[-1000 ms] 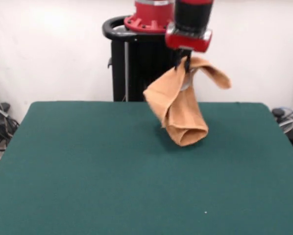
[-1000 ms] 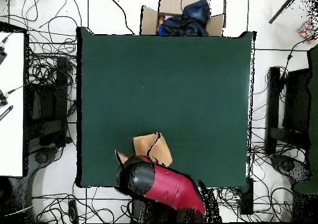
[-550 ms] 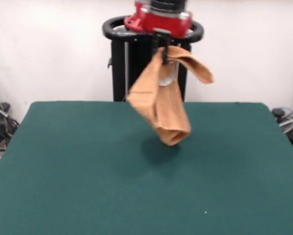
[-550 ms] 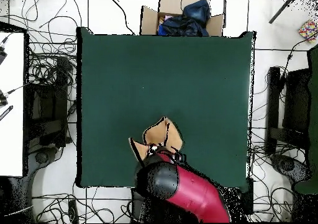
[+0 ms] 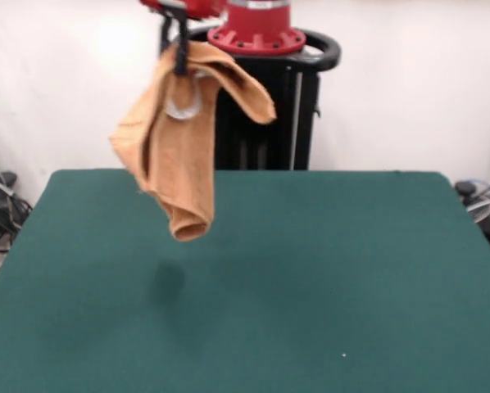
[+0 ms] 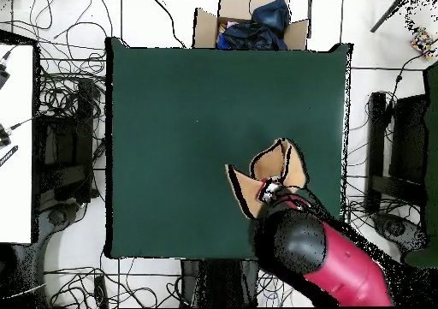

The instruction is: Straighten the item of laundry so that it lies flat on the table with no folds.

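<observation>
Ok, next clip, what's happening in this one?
The red and black arm's gripper holds the light orange-tan terry-cloth towel pinched near its top. The towel hangs bunched and folded in the air, clear of the dark green felt-topped table. Nothing has been laid flat yet.

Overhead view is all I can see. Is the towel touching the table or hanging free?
Observer: Hanging free. In the front view the towel is clear of the table, and its lowest end is in the air above a faint shadow.
Operator: Is it hanging open or bunched?
Observer: Bunched. It drapes in doubled folds from the gripper, which pinches it near the top, and the bottom end curls into a loop.
</observation>
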You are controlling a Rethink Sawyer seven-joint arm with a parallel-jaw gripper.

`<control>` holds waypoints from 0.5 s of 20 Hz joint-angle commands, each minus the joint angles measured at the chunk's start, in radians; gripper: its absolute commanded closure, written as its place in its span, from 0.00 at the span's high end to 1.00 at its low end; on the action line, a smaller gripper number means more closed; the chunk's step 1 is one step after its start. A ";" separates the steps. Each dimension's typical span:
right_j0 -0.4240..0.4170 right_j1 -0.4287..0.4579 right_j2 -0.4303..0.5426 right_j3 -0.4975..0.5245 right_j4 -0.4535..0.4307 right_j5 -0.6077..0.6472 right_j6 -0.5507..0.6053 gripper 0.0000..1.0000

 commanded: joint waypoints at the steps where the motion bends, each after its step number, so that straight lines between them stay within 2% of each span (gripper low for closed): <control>1: -0.093 -0.037 0.108 -0.095 -0.061 0.212 -0.189 0.00; 3: -0.116 -0.035 0.133 -0.079 -0.072 0.187 -0.197 0.00; 5: -0.132 -0.004 0.180 0.009 -0.070 0.046 -0.156 0.00; 8: -0.150 0.062 0.235 0.091 -0.118 -0.119 -0.103 0.00; 10: -0.175 0.090 0.265 0.130 -0.138 -0.183 -0.081 0.00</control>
